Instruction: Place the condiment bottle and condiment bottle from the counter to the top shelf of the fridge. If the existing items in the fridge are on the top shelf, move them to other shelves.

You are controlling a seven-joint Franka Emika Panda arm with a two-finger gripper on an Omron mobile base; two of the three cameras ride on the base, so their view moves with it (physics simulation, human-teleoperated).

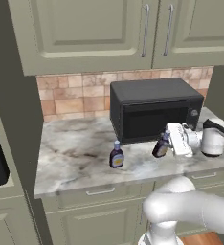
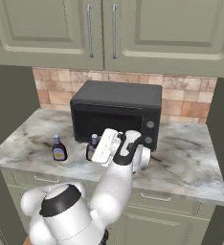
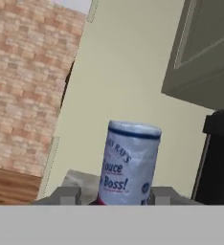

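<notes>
One condiment bottle [image 1: 116, 156] [image 2: 59, 150], dark with a blue cap, stands upright on the marble counter [image 1: 71, 158], left of the microwave. A second condiment bottle [image 1: 160, 146] [image 2: 92, 148] [image 3: 129, 163] hangs tilted just above the counter in front of the microwave door, with my gripper [image 1: 165, 143] [image 2: 96, 149] [image 3: 114, 196] shut on it. In the hand view its white label and blue-rimmed top stick out between the two fingertips [image 3: 66, 195]. The fridge is out of view.
A black microwave [image 1: 154, 107] [image 2: 117, 112] stands against the brick backsplash right behind the held bottle. Upper cabinets [image 1: 109, 28] hang above the counter. A tall dark panel [image 1: 13, 119] closes the counter's left end. Drawers [image 1: 100, 192] run under the counter edge.
</notes>
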